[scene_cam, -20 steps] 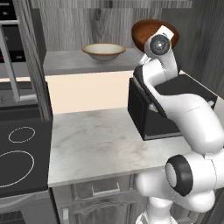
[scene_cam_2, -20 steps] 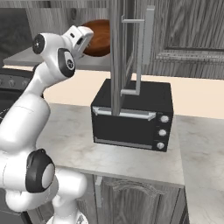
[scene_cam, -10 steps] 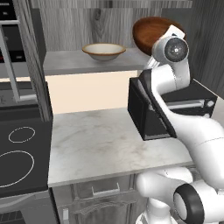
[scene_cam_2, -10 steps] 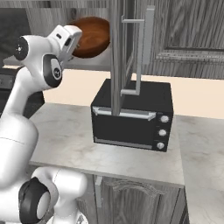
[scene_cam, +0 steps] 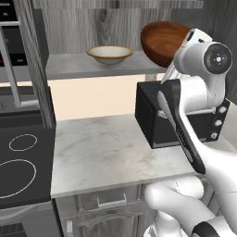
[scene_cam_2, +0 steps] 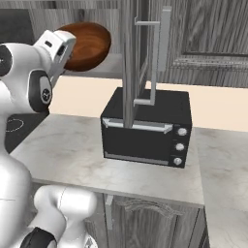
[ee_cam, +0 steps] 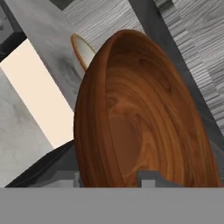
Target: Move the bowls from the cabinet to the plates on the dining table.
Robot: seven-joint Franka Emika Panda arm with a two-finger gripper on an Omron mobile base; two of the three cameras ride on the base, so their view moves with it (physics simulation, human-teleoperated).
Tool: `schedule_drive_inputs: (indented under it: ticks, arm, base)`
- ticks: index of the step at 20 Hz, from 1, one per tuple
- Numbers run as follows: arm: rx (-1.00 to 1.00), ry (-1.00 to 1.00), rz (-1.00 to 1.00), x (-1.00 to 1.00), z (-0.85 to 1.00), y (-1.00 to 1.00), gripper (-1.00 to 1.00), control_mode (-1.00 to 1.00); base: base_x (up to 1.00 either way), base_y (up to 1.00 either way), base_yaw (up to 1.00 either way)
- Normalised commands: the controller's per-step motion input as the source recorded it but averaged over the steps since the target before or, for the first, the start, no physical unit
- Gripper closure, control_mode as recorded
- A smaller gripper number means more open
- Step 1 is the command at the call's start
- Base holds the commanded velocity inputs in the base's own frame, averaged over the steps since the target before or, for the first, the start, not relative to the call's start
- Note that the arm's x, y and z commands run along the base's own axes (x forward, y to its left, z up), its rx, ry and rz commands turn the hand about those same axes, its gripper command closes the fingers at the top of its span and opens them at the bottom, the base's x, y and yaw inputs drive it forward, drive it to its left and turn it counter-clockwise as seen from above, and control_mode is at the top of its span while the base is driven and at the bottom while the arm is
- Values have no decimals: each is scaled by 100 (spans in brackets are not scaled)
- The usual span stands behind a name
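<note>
Gripping the dark wooden bowl by its rim, the gripper has one finger inside the bowl and one outside, so the jaws are clamped on the wall of the bowl. In the hand view the bowl stands on edge, tilted, with its hollow facing the camera.

As a judgement of progress: the first bowl is lifted clear of the cabinet shelf and is held in the air above the black toaster oven, which sits toward the back right of the worktop. It has not reached any plate, and neither the plates nor the dining table can be seen from here, so the carry and the placing are all left. The cream bowl sits upright on the shelf, near the shelf's middle, untouched. So roughly the pick of one bowl is done; two placements and one more pick remain.

The left base view gives the cream bowl's place on the shelf and the stove top at the worktop's left edge. The right base view instead shows the open cabinet door with its bar handle standing just right of the held bowl, a thing to clear on the way out. Only the hand view settles how the fingers sit on the rim.
</note>
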Motion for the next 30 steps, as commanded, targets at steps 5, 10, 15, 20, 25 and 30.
schedule_drive_inputs:
  ticks: [5,10,15,20,25,30]
  arm:
    - [0,1,9,-78,0,10,100,-100]
    - [0,0,10,-78,0,9,100,-100]
    - [0,0,10,-73,0,8,100,-100]
    - [0,0,5,-48,0,7,100,-100]
    - [0,0,1,-40,0,0,100,-100]
    - [0,1,0,-31,0,0,100,-100]
  base:
    - [0,0,0]
    - [0,0,0]
    - [0,0,0]
    - [0,0,0]
    - [0,0,0]
    - [0,0,0]
